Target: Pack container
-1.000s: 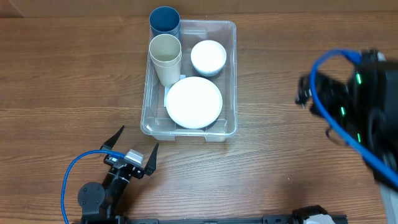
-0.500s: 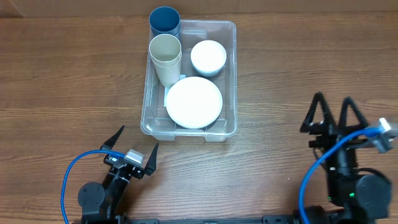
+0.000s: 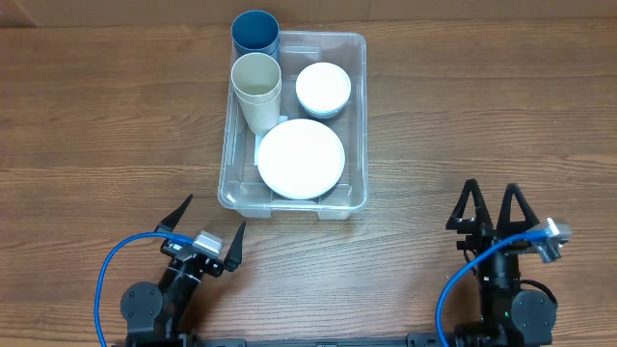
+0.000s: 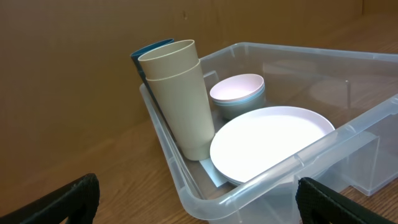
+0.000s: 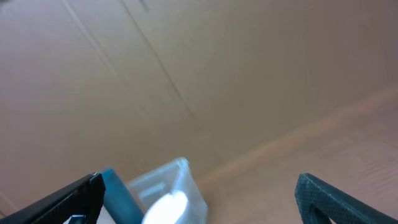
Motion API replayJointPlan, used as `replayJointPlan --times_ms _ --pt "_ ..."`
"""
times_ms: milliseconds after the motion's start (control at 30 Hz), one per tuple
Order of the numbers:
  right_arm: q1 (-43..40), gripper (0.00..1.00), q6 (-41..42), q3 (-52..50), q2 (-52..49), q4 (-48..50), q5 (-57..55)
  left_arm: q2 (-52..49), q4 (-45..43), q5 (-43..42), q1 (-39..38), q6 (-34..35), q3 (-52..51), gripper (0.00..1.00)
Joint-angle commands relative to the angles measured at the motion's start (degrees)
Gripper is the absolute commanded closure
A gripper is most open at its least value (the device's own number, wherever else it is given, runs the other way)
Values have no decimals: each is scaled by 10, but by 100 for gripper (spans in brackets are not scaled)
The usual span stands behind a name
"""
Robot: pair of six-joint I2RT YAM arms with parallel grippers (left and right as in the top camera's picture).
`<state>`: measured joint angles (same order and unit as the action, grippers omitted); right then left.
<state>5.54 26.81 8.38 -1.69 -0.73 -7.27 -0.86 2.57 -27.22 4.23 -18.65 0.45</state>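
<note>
The clear plastic container [image 3: 358, 116] stands at the table's middle back. It holds a white plate [image 3: 300, 158], a white bowl stacked on a blue one [image 3: 323, 89], a beige cup [image 3: 256, 87] and a blue cup [image 3: 255, 34]. The left wrist view shows the container's near corner [image 4: 205, 202] with the plate [image 4: 267, 140], beige cup [image 4: 180, 93] and bowl [image 4: 237, 90] inside. My left gripper [image 3: 204, 220] is open and empty, in front of the container's left corner. My right gripper [image 3: 490, 204] is open and empty, to the container's front right. The right wrist view is blurred.
Blue cables loop beside both arm bases [image 3: 101, 280] [image 3: 453, 289]. A cardboard-brown wall rises behind the table [image 4: 74, 37]. The wooden table [image 3: 116, 145] stretches bare on both sides of the container.
The right arm has swung down from the right edge and is still moving near the front edge with its gripper open. The left arm and the container's contents have not moved.
</note>
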Motion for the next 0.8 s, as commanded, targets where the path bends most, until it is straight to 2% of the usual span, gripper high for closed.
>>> replayJointPlan --times_ms 0,100,433,633,767 --pt "-9 0 -41 -6 5 -36 14 6 -1 0 3 -11 -2 0" --pt "-9 0 -94 -9 15 -43 27 6 -1 0 3 -11 -2 0" --pt "-13 0 -108 -78 15 -37 48 6 -1 0 3 -11 -2 0" --pt "-18 0 -170 -80 15 -40 57 6 -1 0 3 -11 -2 0" --pt "-18 0 -172 -80 15 -40 57 6 0 0 3 -11 -2 0"
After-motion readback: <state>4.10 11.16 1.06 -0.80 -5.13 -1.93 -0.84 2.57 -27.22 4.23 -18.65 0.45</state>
